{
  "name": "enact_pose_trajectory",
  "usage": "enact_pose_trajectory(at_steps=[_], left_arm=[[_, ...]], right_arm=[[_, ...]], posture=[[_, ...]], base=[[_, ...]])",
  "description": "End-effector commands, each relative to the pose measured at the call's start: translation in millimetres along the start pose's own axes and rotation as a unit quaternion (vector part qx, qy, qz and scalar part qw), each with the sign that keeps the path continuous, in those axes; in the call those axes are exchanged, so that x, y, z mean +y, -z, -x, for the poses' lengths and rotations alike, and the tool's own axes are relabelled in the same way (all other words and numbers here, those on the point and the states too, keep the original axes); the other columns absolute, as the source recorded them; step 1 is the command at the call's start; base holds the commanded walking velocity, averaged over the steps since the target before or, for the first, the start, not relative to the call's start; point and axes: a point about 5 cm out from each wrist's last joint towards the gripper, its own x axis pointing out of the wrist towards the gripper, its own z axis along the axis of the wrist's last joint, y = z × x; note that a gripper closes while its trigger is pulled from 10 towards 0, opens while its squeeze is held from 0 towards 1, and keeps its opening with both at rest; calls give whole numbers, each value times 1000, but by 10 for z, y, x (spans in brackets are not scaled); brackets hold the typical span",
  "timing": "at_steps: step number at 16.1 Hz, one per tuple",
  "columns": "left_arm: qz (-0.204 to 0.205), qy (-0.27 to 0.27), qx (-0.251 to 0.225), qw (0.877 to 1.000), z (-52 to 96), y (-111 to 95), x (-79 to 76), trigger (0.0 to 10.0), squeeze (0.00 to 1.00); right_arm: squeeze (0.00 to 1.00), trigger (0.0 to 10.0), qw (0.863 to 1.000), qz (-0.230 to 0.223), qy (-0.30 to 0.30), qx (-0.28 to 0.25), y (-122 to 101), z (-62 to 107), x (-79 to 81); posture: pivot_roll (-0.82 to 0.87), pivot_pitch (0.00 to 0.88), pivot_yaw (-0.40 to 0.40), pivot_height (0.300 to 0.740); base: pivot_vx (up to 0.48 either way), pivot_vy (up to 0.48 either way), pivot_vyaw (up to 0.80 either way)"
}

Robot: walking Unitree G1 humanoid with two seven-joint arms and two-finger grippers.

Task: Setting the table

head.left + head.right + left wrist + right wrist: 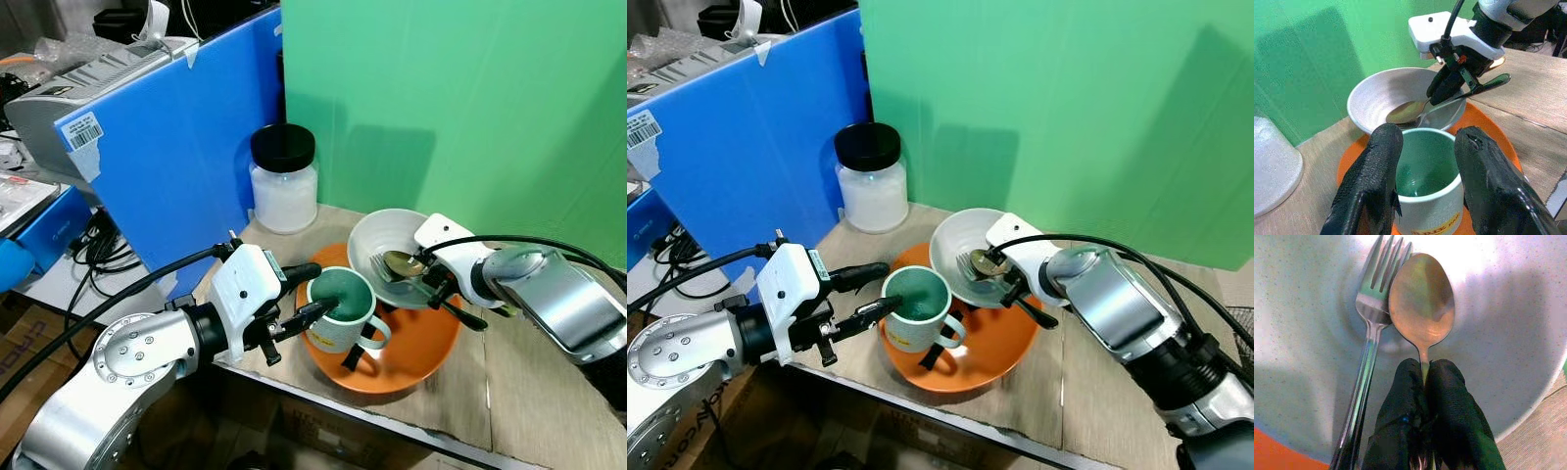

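**Spoon pinched over bowl, L fingers straddling mug**

R gripper [1426, 377] first: I've got its fingers pressed together on the spoon [1421, 298] handle, no gap showing, bowl-end of the spoon sticking out past the tips. Spoon sits over the inside of the white bowl [377, 230], right beside the fork [1371, 318], which lies in the bowl w/ tines pointing the same way. Can't tell if the spoon touches the bowl's surface.

L gripper [1425, 161]: fingers [1376, 171] spread wide, one on each side of the green-lined mug [338, 311], tips above the rim. From the wrist cam they look just beside the mug wall; can't confirm contact.

Mug stands upright on the orange plate [421, 352], handle toward me. Bowl rests on the plate's far edge. Plate is on the counter [509, 392], near its front edge. Black-lidded jar [284, 181] stands well behind, by the blue board [176, 147].
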Motion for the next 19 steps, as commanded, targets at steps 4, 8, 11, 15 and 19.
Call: enact_pose_trajectory(at_steps=[4,8,11,15,19], left_arm=[[-8,-2,1,1000,9,-6,10,10000,0],[-10,-5,0,1000,9,-23,36,10000,0],[-12,-18,-3,1000,-17,-35,59,10000,0],[-1,-99,-29,995,-93,-68,108,10000,0],[15,-167,-70,983,-237,-142,106,10000,0]], right_arm=[[0,0,997,-48,15,-66,-197,187,-138],[0,0,977,-129,-6,-172,-317,394,-160],[0,0,933,-202,-7,-298,-270,483,-62],[0,0,878,-283,28,-384,-136,609,193],[0,10000,852,-297,105,-418,-162,660,352]], posture=[[91,0,-8,740],[92,0,-5,740],[93,0,-3,740],[104,0,1,740],[94,0,13,740]], base=[[0,0,0],[0,0,0],[0,0,0],[0,0,0],[0,0,-200]])
